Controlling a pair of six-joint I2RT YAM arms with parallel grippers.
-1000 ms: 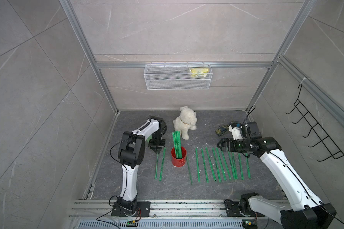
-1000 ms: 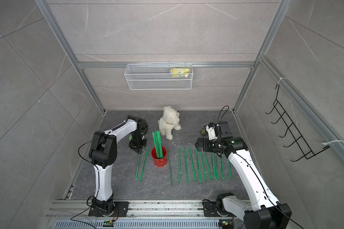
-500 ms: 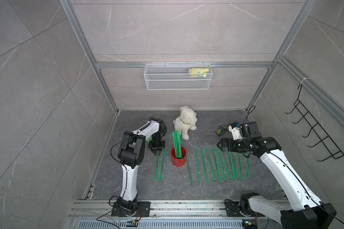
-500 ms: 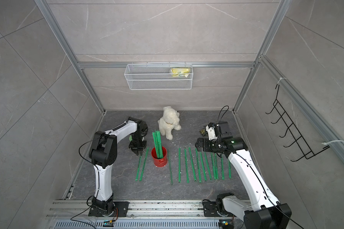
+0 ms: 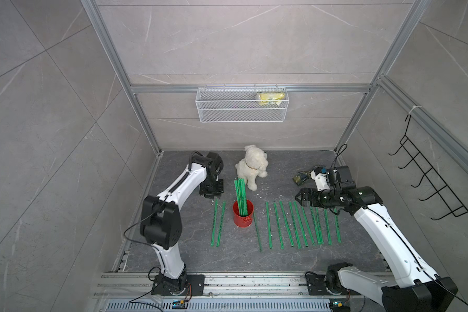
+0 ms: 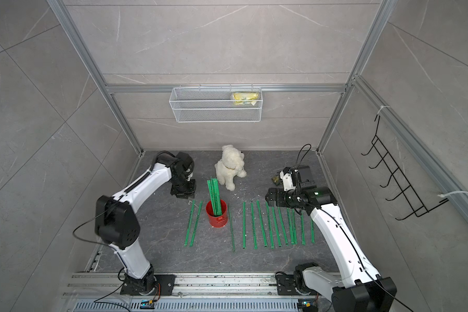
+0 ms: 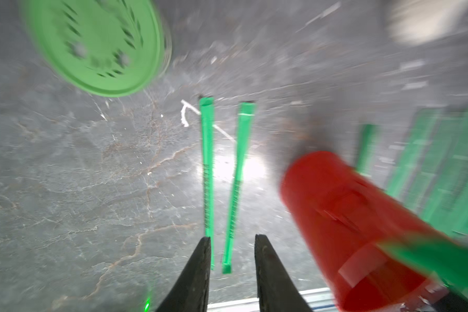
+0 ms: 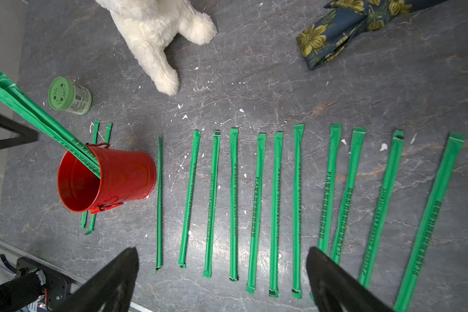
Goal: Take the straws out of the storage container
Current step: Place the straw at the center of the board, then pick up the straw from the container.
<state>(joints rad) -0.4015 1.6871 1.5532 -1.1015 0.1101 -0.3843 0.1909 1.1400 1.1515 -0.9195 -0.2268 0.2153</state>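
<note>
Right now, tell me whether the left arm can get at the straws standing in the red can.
Probably yes. The left gripper is open and empty, near the red can, and the straws stick up above its rim with nothing between.

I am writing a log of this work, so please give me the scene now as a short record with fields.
storage container: red can, upright
straws in container: several, standing
straws laid out: a row beside the can, two more on its other side
left fingers: open, empty, over the ends of those two
right fingers: open, empty
</note>
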